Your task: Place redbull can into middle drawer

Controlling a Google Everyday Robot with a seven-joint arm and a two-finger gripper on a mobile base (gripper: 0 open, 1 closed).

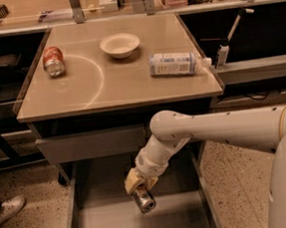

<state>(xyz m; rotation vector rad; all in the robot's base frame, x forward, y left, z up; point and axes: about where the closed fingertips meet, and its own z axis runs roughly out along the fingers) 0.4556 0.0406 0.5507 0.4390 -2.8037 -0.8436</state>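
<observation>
The gripper (139, 187) is hanging low in front of the desk (130, 84), its yellowish fingers (132, 180) pinching the redbull can (144, 202) at the upper end. The can is tilting, its shiny silver end pointing down and outward. It is sitting over the pulled-out middle drawer (110, 224), roughly between the two low side walls. Whether it is touching the grey floor I cannot tell from where I am standing.

The white arm (219, 129) is reaching in from the right, bending at a rounded joint just under the desk edge and angling down to the gripper. Behind it, a shut grey drawer front (88, 145) is sitting above the open drawer.

Up on the desk, a red-orange can (53, 61) is lying on its side near the left edge. A small pale bowl (120, 44) is standing toward the back, and a white bottle (174, 63) is lying on its side near the right edge, all well apart from one another. A shoe (7, 212) is showing on the speckled floor at the lower left.
</observation>
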